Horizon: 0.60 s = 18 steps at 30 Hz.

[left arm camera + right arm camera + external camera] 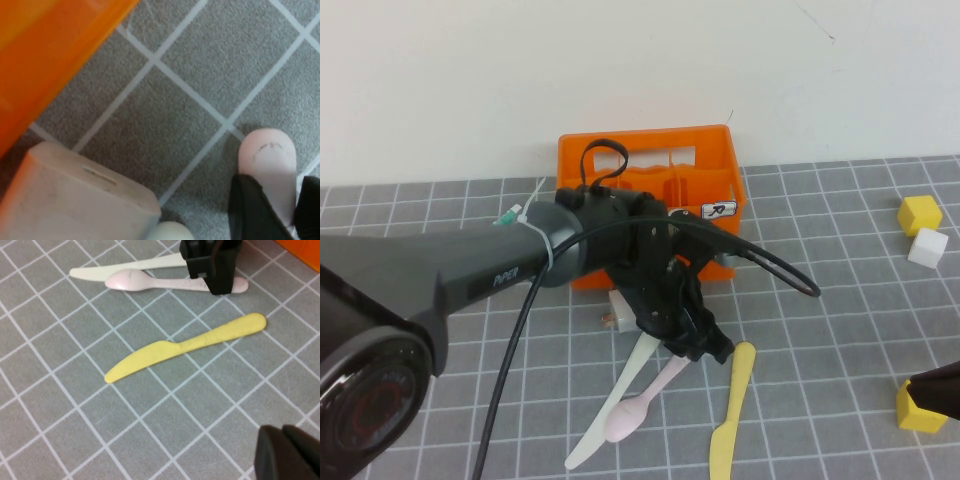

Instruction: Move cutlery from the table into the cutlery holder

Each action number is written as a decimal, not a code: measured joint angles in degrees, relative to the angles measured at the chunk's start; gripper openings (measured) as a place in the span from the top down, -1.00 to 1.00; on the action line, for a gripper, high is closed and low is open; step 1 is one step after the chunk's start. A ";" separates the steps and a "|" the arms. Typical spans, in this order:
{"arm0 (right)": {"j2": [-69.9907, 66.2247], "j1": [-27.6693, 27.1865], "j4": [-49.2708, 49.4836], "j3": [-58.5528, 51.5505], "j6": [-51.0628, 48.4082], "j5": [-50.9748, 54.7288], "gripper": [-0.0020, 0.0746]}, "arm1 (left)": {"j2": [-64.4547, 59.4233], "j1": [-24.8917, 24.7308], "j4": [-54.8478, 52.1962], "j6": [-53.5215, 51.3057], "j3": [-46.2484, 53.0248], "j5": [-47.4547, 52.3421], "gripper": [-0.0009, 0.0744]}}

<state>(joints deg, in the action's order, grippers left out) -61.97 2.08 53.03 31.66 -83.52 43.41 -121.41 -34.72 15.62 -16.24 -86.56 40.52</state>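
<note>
Pink spoon [638,405] lies low centre on the table [820,330], its handle gripped by the left hand [705,345]; "Piper" marks that arm. Right hand [942,388], lower right: fingers' gap unclear.

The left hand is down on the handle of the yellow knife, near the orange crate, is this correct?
Not quite: the left hand is down on the handle of the pink spoon, near the orange crate. The right wrist view shows the yellow knife lying apart, untouched. The right hand waits aside.
</note>
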 joint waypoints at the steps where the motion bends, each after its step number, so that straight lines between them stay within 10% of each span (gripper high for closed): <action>1: 0.00 0.00 0.00 0.00 0.00 0.00 0.95 | 0.00 0.00 0.00 0.00 -0.13 0.52 0.53; 18: 0.00 0.00 0.00 0.00 -0.21 -0.20 0.95 | 4.29 0.00 -2.92 0.09 -1.58 16.81 0.95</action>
<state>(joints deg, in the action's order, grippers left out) -61.97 2.08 53.03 31.66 -83.73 43.21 -117.12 -34.72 12.71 -16.15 -88.15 57.33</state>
